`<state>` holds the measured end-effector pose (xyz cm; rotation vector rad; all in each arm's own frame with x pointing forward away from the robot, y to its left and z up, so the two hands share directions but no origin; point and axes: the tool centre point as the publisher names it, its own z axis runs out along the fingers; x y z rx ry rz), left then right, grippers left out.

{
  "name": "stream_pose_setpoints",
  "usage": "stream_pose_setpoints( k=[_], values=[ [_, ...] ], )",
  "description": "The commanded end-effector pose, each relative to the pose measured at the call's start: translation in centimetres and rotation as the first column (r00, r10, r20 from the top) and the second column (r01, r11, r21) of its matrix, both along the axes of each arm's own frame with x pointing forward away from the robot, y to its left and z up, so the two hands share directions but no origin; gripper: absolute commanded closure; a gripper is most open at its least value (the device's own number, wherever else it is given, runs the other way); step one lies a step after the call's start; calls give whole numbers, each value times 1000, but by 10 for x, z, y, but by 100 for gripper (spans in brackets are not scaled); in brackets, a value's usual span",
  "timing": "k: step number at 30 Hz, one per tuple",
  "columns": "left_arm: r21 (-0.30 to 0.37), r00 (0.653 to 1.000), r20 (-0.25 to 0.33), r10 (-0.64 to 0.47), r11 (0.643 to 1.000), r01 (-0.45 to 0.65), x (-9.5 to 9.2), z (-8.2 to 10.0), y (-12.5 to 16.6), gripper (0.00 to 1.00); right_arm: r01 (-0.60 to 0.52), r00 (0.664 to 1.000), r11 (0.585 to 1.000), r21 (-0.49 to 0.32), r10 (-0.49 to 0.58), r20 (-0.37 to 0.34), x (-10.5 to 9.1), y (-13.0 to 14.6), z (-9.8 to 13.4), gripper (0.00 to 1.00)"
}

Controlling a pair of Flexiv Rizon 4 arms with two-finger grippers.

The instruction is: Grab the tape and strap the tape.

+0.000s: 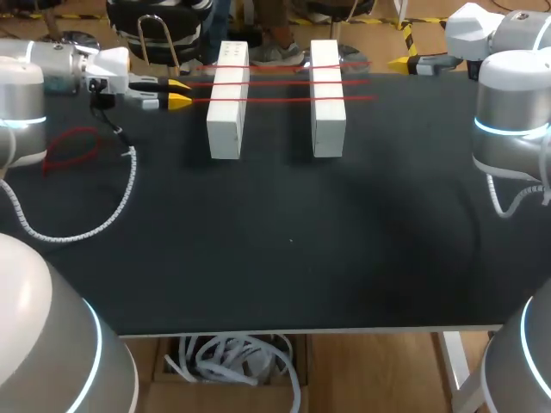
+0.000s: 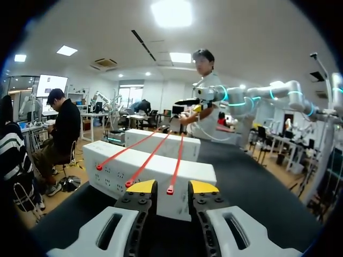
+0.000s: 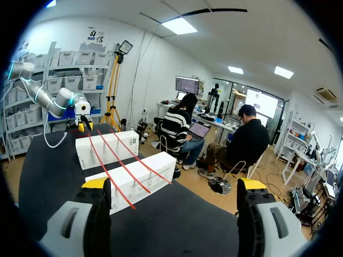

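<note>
The black table [image 1: 284, 258] carried two white blocks [image 1: 228, 99] side by side, and three red tape strands [image 1: 277, 83] lay loose across both of them. The left gripper [image 1: 177, 94] hung just off the left block's outer side, its yellow tips a little apart, with the end of one strand [image 2: 170, 189] sitting between them, not pinched. Across the table the right gripper [image 3: 174, 184] stood spread wide, holding nothing. A loose red loop [image 1: 72, 146] lay on the table beneath the left arm. That tape looked thin, light and fairly stiff, likely to slip, so pinching right at the strand's end seemed best.
</note>
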<state>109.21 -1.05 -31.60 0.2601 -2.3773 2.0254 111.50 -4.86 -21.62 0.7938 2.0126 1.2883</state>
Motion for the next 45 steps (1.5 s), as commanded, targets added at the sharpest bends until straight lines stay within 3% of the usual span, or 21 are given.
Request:
stream_pose_setpoints(
  k=[1, 13, 23, 37, 45],
  values=[
    [-13, 1000, -8, -21, 1000, 21, 4, -6, 0, 74, -1, 1000, 1000, 1, 1, 1, 0, -1, 0, 0],
    [-34, 1000, -2, -9, 999, 9, 2, -8, -4, 76, -1, 1000, 1000, 1, 1, 1, 0, -1, 0, 0],
    [-15, 999, 44, -29, 999, 30, -3, -9, -11, 76, -1, 1000, 1000, 1, 1, 1, 0, -1, 0, 0],
    [-30, 998, 38, -42, 999, 43, -5, -8, -20, 75, -1, 1000, 1000, 1, 1, 1, 0, -1, 0, 0],
    [-37, 998, 38, -51, 998, 53, -2, -8, -22, 82, -1, 1000, 1000, 1, 1, 1, 0, -1, 0, 0]
  ],
)
